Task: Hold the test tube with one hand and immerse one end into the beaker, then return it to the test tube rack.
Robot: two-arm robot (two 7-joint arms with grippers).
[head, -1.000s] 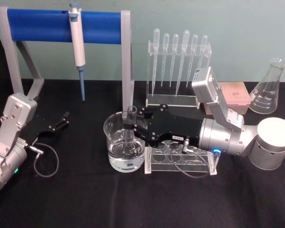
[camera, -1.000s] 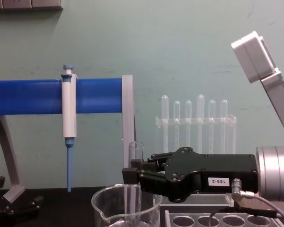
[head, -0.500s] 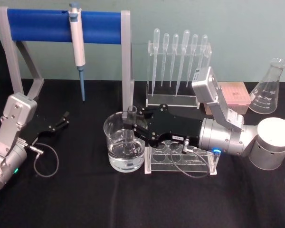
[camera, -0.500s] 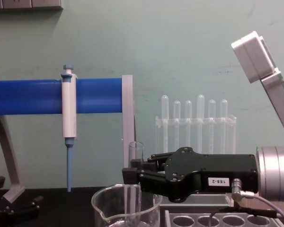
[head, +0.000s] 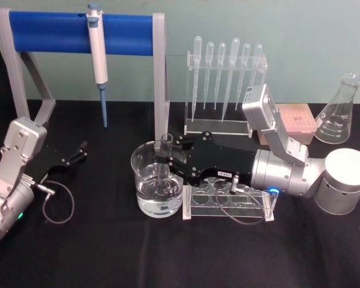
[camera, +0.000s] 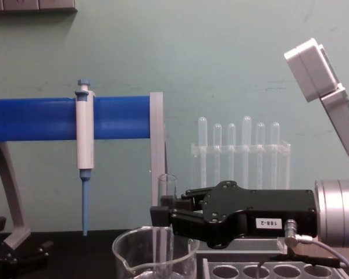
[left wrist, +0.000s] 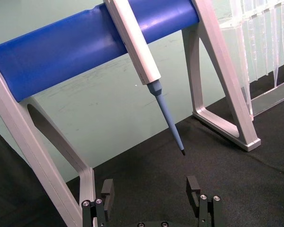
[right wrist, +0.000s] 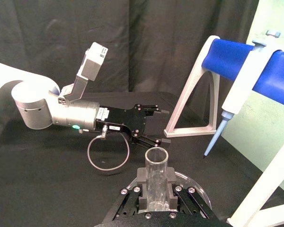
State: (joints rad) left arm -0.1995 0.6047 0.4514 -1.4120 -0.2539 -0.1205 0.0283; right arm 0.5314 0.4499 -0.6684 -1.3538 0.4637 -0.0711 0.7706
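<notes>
Head view sets out the black tabletop, with the beaker near its middle and the clear test tube rack just beside it on my right. The test tube stands upright inside the beaker. Its lower end looks to reach the water, though through the glass I can't be certain. I judge the dip is on. To do it well, I should hold the tube vertical and off the beaker wall, then lift straight up past the rim before crossing to a rack hole. My right fingers pinch the tube from both sides below its rim. My left fingers are spread wide and empty, low over the tabletop's left side.
</notes>
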